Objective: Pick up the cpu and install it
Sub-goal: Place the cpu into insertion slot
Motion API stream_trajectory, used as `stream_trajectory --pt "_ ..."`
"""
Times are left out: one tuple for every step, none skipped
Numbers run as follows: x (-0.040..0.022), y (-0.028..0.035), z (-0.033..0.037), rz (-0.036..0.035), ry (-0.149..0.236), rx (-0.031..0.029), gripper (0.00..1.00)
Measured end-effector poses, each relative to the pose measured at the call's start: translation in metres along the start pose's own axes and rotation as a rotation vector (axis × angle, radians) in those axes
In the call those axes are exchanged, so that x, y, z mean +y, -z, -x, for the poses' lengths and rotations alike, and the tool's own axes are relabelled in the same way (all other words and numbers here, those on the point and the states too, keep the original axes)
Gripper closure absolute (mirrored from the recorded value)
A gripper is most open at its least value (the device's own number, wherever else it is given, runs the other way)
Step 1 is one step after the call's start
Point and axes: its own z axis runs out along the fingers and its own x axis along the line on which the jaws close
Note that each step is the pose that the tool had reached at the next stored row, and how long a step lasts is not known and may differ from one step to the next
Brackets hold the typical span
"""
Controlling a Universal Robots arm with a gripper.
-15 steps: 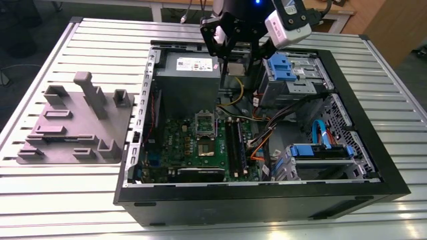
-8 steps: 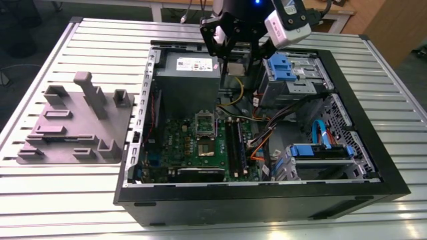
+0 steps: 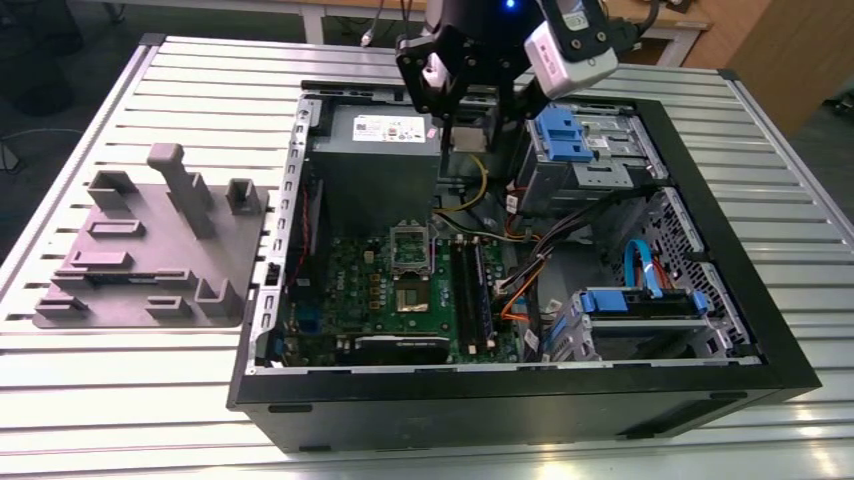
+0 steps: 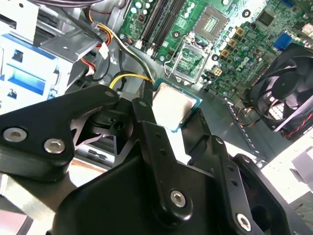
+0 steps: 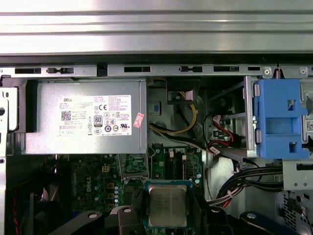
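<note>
Gripper hangs over the open case, at the end nearest the power supply. Jaws are clenched on the cpu.

In both wrist views the cpu sits between the two black fingers, gripped on opposite edges, metal top facing the cameras and its darker rim visible all round. It is clear of the board and touches nothing but the fingers.

Below the jaws and further along the motherboard lies the socket, its metal frame swung open, with no chip in it. The cpu is well apart from the socket. The memory slots stand just beside the socket.

In the first wrist view the power supply lies beyond the jaws, with a blue bracket off to one side. In the second wrist view a fan sits to one side of the jaws.

The grey plate rests on the table outside the case, well apart from the gripper.
</note>
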Motion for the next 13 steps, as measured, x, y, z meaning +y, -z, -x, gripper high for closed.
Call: stream_trajectory --pt "-0.0013 0.0000 0.0000 -0.0001 0.000 0.0000 0.53" --pt "-0.0025 -0.0003 0.0001 -0.0002 0.000 0.0000 0.53" --pt "-0.0031 -0.0007 -0.0001 -0.0001 0.001 0.0000 0.53" --pt "-0.0033 -0.0012 -0.0011 0.0001 0.003 0.0000 0.53" --pt "-0.0035 -0.0016 -0.0025 0.0001 0.008 0.0003 0.53" --pt "-0.0036 -0.0019 -0.0039 0.0000 0.013 0.0006 0.53" --pt "-0.0037 -0.0022 -0.0051 0.0001 0.018 0.0009 0.53" --pt "-0.0041 -0.0024 -0.0058 -0.0001 0.021 0.0011 0.53" --pt "-0.0050 -0.0026 -0.0060 0.0001 0.021 0.0011 0.53" --pt "-0.0060 -0.0028 -0.0062 0.0000 0.021 0.0012 0.53" --pt "-0.0070 -0.0030 -0.0064 0.0001 0.021 0.0012 0.53" --pt "-0.0080 -0.0032 -0.0065 0.0001 0.021 0.0012 0.53" --pt "-0.0087 -0.0035 -0.0072 0.0002 0.021 0.0011 0.53"
